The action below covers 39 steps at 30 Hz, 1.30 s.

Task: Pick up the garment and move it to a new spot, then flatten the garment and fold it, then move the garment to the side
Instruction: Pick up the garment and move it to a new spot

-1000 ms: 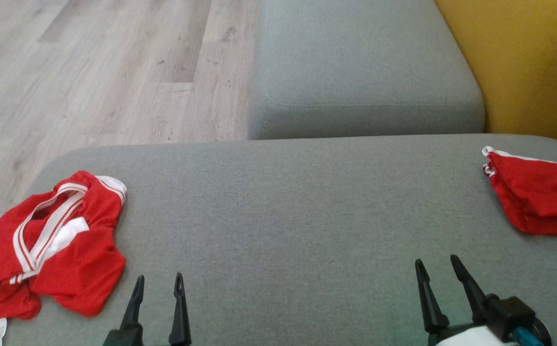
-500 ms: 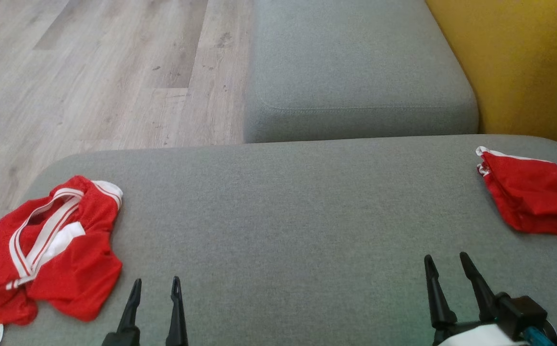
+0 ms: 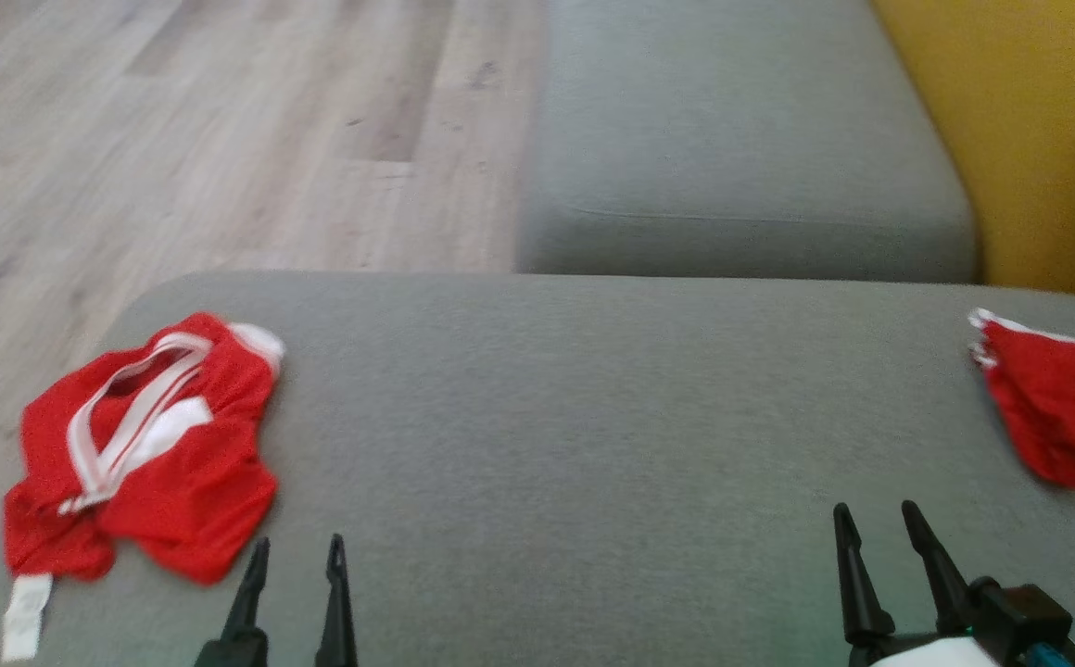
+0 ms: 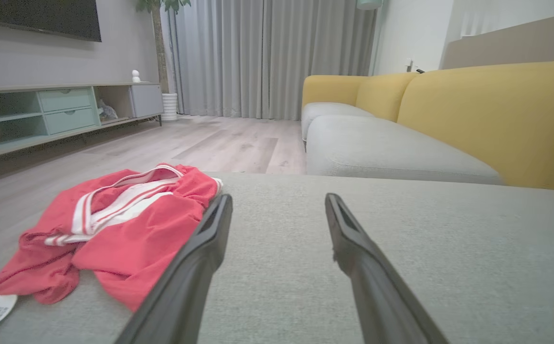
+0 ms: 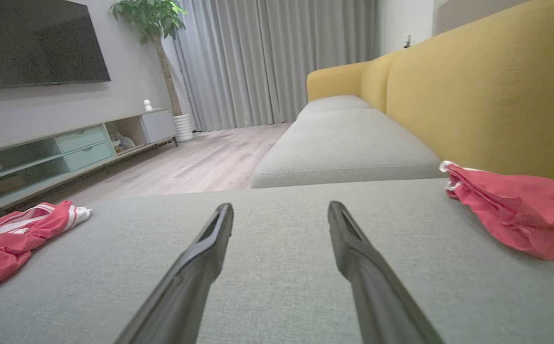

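left gripper [image 3: 297, 551]: agape, empty | right gripper [image 3: 876, 519]: agape, empty

We are looking at a home living room: opposite the yellow-backed sofa [image 5: 344, 143] a television [image 5: 33, 43] is hanging over a low cabinet [image 5: 67, 143], and past the sofa's far end curtains [image 5: 282, 62] and a potted plant [image 5: 153, 19] are standing.

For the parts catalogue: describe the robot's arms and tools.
Left tool: two long, slim black fingers tapering to points. Right tool: the same fingers on a black block, with a white shell and a blue part behind.
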{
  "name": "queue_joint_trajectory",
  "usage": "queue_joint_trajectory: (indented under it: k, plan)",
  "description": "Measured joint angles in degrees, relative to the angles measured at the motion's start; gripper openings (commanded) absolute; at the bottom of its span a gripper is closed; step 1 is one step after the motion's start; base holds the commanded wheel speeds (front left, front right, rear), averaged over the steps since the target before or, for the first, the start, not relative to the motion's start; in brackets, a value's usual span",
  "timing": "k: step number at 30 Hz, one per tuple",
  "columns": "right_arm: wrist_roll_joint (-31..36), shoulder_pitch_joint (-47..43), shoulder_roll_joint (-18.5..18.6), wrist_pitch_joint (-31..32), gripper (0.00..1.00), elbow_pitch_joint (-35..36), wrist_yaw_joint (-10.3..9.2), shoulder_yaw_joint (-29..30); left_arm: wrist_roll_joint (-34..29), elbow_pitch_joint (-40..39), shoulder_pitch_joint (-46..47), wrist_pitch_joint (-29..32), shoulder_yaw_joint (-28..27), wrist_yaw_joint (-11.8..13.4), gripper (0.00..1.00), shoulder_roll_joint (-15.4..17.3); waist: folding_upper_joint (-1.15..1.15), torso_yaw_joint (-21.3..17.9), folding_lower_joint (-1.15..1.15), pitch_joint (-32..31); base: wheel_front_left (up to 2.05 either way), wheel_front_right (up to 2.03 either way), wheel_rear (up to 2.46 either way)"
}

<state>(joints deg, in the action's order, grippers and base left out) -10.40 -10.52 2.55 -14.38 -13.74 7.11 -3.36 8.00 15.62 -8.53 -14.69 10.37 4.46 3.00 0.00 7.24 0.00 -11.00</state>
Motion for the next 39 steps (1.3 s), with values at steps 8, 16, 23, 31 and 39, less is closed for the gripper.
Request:
queue_joint_trajectory:
  k: [8, 16, 23, 31, 39]
  plan:
    - [-1.4, 0.6, -0.1, 0.0, 1.0, 0.7, 0.0, -0.5, -1.0, -0.3, 0.0, 0.0, -4.4, -0.5, 1.0, 0.4, 0.0, 9.5, 0.0, 1.1, 0.0, 0.0, 0.0]
    - [0.2, 10.8, -0.1, 0.0, 1.0, -0.2, 0.0, -2.7, -0.3, -5.0, 0.7, 0.0, -11.0, 0.0, 1.0, 0.4, 0.0, 17.9, 0.02, 7.6, 0.0, 0.0, 0.0]
    - [4.5, 11.2, 0.0, 0.0, 1.0, -1.3, 0.0, -2.3, -1.3, -4.3, 8.5, 0.0, -12.5, -3.3, 1.0, 0.8, 0.0, 21.8, 0.02, 12.4, 0.0, 0.0, 0.0]
    - [7.7, 9.6, 3.8, 0.0, 1.0, 2.2, 0.0, 1.4, -2.1, 17.4, 31.3, 4.5, -9.1, -8.3, 1.0, 3.8, 0.0, 23.5, 0.01, 17.1, 0.0, 0.0, 0.0]
    - [9.1, 12.3, 9.7, 0.0, 1.0, 4.8, 0.0, 1.2, 0.4, 39.6, 52.6, 15.8, -10.2, -9.1, 1.0, 4.0, 0.0, 20.9, 0.02, 25.3, 0.0, 0.0, 0.0]
